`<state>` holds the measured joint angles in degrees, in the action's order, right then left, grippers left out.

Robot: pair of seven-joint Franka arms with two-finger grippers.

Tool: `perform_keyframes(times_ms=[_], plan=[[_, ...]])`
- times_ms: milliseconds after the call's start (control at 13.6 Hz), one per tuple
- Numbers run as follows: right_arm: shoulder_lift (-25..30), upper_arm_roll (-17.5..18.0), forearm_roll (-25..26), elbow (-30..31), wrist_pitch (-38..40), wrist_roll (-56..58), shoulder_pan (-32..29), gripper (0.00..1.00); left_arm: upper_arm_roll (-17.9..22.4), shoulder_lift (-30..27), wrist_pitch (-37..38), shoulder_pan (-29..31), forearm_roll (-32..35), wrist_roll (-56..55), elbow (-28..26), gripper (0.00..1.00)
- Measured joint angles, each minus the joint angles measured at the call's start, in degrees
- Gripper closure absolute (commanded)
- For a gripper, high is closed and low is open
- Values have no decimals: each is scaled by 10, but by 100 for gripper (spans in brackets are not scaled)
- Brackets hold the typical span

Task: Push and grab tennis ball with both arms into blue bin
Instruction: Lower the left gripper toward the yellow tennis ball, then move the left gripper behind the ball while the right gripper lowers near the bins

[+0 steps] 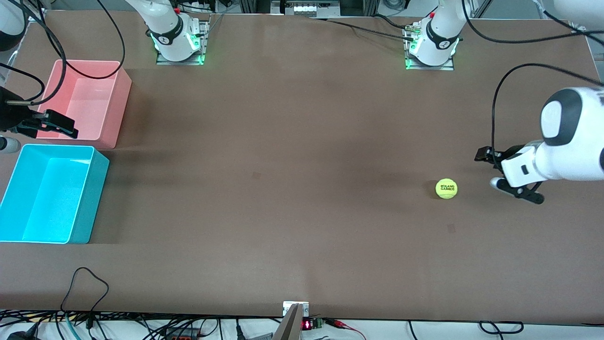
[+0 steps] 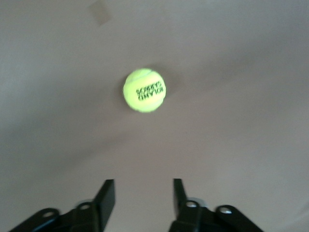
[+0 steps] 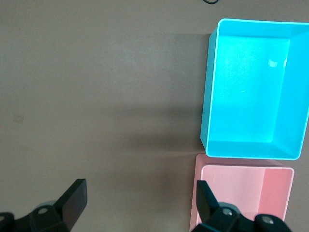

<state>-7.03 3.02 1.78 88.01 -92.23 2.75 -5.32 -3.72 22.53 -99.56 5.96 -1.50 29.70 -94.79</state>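
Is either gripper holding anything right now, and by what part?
Nothing is held. The left gripper is open, short of the ball; the right gripper is open by the pink bin.

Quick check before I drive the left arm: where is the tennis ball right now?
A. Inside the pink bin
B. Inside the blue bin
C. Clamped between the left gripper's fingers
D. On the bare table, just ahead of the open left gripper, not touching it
D. The tennis ball lies on the table, with a gap between it and the open left gripper; the blue bin holds nothing.
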Motion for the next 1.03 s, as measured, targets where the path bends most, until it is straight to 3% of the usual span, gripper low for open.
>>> perform_keyframes(times_ms=[441, 735, 1029], plan=[[0, 0, 0, 1, 1, 0, 0, 0, 1, 27, -115, 11, 54, 141, -79, 100], [-13, 4, 0, 5, 2, 0, 4, 0, -1, 28, -127, 11, 61, 204, -86, 100], [-35, 5, 0, 6, 21, 1, 4, 0, -1, 39, -189, 11, 61, 325, -110, 100]])
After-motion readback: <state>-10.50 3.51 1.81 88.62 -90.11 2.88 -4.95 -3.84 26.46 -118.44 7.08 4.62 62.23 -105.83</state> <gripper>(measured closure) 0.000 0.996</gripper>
